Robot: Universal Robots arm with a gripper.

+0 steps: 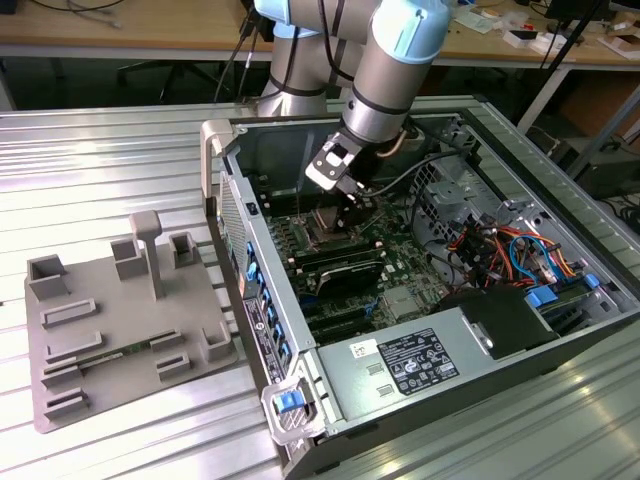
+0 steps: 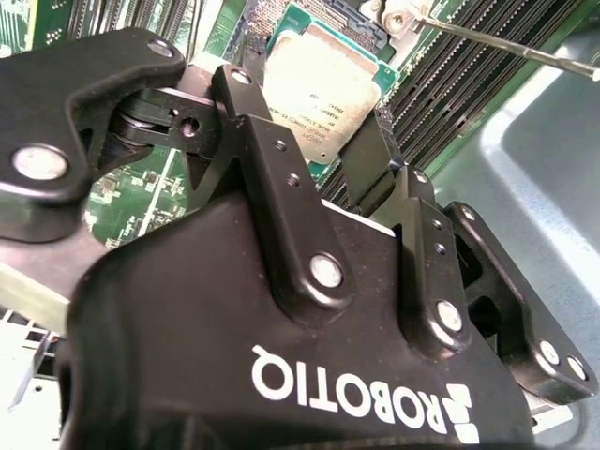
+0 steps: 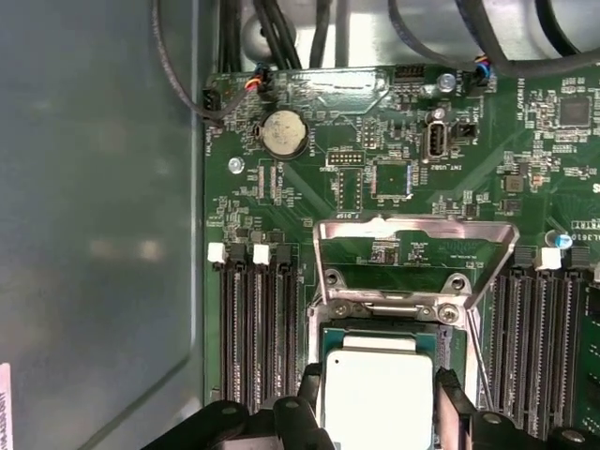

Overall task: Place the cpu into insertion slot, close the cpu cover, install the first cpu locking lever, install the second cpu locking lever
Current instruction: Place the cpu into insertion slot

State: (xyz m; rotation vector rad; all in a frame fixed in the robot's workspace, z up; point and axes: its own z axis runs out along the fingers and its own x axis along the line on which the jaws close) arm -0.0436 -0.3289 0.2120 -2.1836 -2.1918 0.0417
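Motherboard (image 3: pixel 281 187), claw (image 3: pixel 380 398) astride cpu (image 3: pixel 377 370) edges

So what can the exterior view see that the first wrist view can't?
The exterior view takes in the big robot arm, the whole computer case and a grey tray on the exterior view's left. The first wrist view brings the round battery, the open metal cover and the chip. Both show the green board and the gripper, shut on the chip.

White lettering (image 2: pixel 352 394) on pincer (image 2: pixel 309 108), printed label (image 1: pixel 415 362) on power supply (image 1: pixel 350 395)
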